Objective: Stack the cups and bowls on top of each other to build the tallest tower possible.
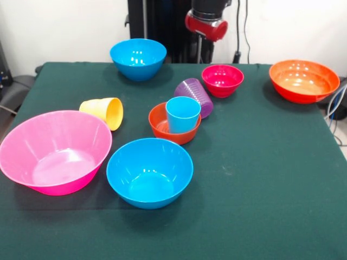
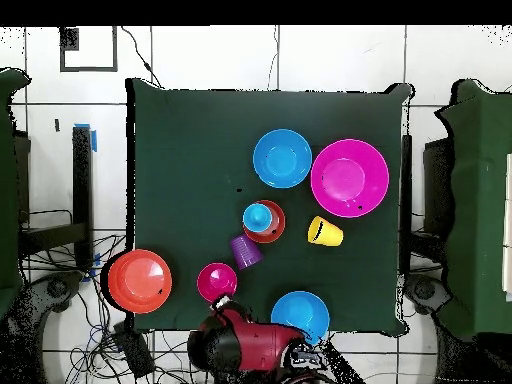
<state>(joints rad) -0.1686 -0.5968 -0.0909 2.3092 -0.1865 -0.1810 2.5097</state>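
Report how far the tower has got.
Done: the light blue cup stands upright in the small orange-red bowl. In hand: nothing; the arm is drawn back at the table's far edge. Left: the small magenta bowl sits apart on the cloth, the purple cup and yellow cup lie tipped over, other bowls unstacked.

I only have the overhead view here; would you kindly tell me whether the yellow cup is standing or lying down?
Observer: The yellow cup lies on its side, with its mouth towards the small orange-red bowl.
Operator: Thank you. And the purple cup?
Observer: The purple cup also lies on its side, just behind that bowl.
Operator: Is the light blue cup seated properly?
Observer: The light blue cup stands upright, mouth up, inside the orange-red bowl.
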